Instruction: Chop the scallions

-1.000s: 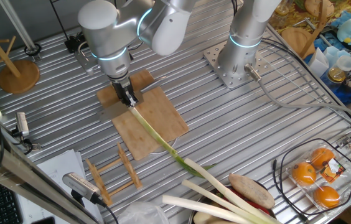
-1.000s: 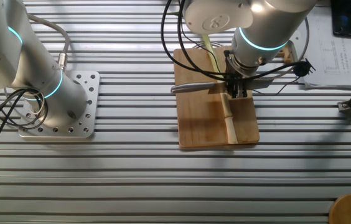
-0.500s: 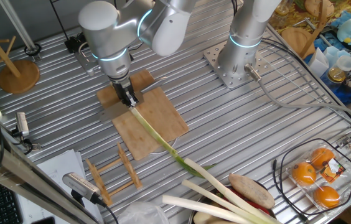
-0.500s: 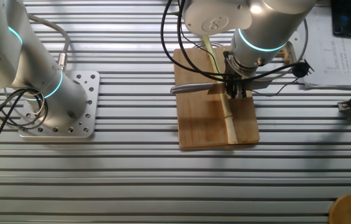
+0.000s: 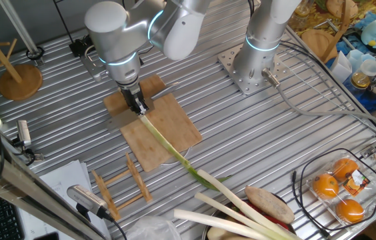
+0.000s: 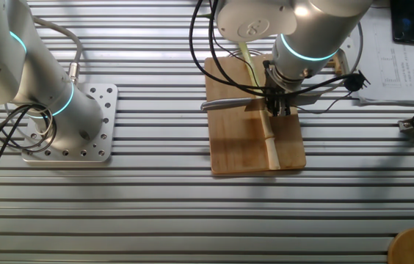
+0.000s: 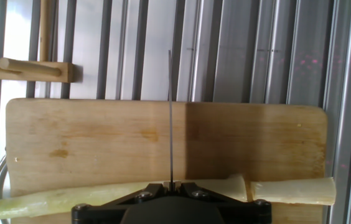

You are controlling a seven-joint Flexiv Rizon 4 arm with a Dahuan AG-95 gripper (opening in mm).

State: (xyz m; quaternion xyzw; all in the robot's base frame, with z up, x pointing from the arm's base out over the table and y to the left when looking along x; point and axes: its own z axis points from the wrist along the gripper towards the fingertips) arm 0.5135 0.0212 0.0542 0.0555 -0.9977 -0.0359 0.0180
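So the scallion is lying across the wooden cutting board, white end on the board and the green leaf trailing off over the counter toward the pile of thicker pale stalks. In the hand view a short white piece already sits split from the main stalk, with a small gap between them.

Biggest risk I see: nothing pins that stalk down, so a chop could make it roll or skid sideways and the cut lands crooked or misses. The loose end piece could also get nudged off the board edge, since it's right near it.

The tool looks clamped shut on a knife, blade edge-on down the middle of the hand view. The fingers themselves are mostly hidden, so I'm going by the handle sticking out sideways in the other fixed view.
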